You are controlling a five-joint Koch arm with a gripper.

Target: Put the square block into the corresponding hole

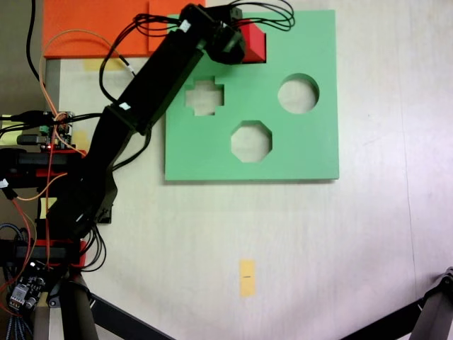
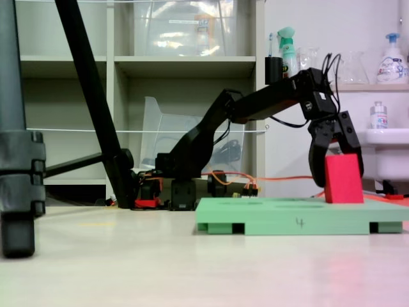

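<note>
The square block [image 1: 255,44], a bright red cube, sits at the far edge of the green board [image 1: 297,149], a little left of the middle. In the other fixed view the square block [image 2: 344,180] stands slightly tilted with its base at the top face of the green board [image 2: 281,216]. My gripper [image 2: 339,179] comes down from above. Its jaws are spread to the block's width and lie against two of its sides. From above, the gripper [image 1: 241,42] covers the block's left part. The corresponding hole is hidden under the block and gripper.
The board also has a cross cutout [image 1: 204,97], a round cutout [image 1: 298,93] and an octagonal cutout [image 1: 251,141]. Flat orange slabs [image 1: 92,28] lie at the far left. Wires and electronics [image 1: 42,134] crowd the arm's base. A yellow tape mark [image 1: 246,276] and tripod legs [image 1: 432,312] are near the front.
</note>
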